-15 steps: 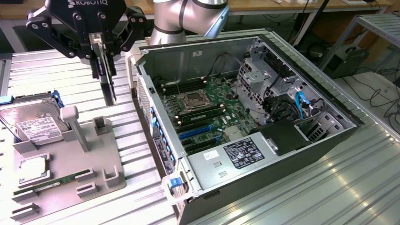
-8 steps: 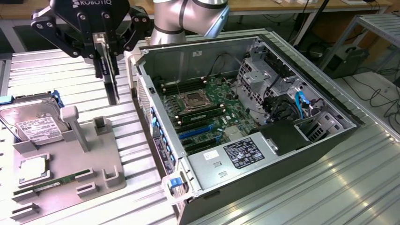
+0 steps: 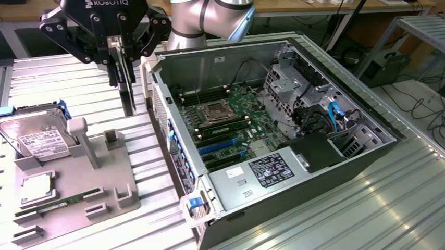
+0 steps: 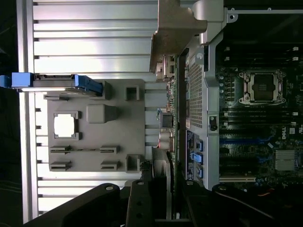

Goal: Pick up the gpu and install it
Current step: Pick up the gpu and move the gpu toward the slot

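— Where's the gpu (image 3: 128, 99)?
— Upper left of the frame, hanging edge-down, pinched between the fingers (image 3: 113, 65), beside the open case (image 3: 208, 67). Hold it vertical, square to the blue slots (image 3: 219, 147).

A ribbed aluminium table (image 3: 326, 213) (image 4: 94, 33) is seen carrying two things. A flat grey fixture plate (image 3: 120, 174) (image 4: 124, 127) is laid on it toward the exterior view's left. An open computer case (image 3: 201, 65) (image 4: 195, 94) is laid on its side just beside the plate, toward the exterior view's right, with a narrow strip of table left between them.
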You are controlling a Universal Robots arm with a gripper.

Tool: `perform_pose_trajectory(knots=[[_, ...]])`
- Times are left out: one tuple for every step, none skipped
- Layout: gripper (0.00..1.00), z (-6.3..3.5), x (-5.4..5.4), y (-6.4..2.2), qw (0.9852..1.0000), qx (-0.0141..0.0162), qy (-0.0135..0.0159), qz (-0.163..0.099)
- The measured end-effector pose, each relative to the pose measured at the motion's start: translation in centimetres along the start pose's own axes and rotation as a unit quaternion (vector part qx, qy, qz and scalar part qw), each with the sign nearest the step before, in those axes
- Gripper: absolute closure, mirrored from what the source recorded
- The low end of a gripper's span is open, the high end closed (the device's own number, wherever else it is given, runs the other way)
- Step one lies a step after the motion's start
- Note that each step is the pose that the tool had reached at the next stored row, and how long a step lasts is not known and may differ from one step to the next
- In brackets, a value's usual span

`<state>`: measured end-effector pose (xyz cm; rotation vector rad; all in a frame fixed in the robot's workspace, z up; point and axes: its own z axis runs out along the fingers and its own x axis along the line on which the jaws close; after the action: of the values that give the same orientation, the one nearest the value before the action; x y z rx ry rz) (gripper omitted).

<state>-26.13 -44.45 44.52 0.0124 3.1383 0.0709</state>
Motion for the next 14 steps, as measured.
perform_pose_trajectory(knots=[[0.73, 0.0, -0.04, 0.0, 1.0, 0.0, 0.0, 0.0], [0.73, 0.0, -0.09, 0.0, 1.0, 0.0, 0.0, 0.0], [0.73, 0.0, -0.13, 0.0, 1.0, 0.0, 0.0, 0.0], [0.73, 0.0, -0.17, 0.0, 1.0, 0.0, 0.0, 0.0], [0.73, 0.0, -0.21, 0.0, 1.0, 0.0, 0.0, 0.0], [0.73, 0.0, -0.25, 0.0, 1.0, 0.0, 0.0, 0.0], [0.73, 0.0, -0.29, 0.0, 1.0, 0.0, 0.0, 0.0], [0.73, 0.0, -0.34, 0.0, 1.0, 0.0, 0.0, 0.0], [0.73, 0.0, -0.38, 0.0, 1.0, 0.0, 0.0, 0.0], [0.73, 0.0, -0.42, 0.0, 1.0, 0.0, 0.0, 0.0], [0.73, 0.0, -0.47, 0.0, 1.0, 0.0, 0.0, 0.0], [0.73, 0.0, -0.52, 0.0, 1.0, 0.0, 0.0, 0.0], [0.73, 0.0, -0.56, 0.01, 1.0, 0.0, 0.0, 0.0], [0.73, 0.0, -0.61, 0.01, 1.0, 0.0, 0.0, 0.0]])
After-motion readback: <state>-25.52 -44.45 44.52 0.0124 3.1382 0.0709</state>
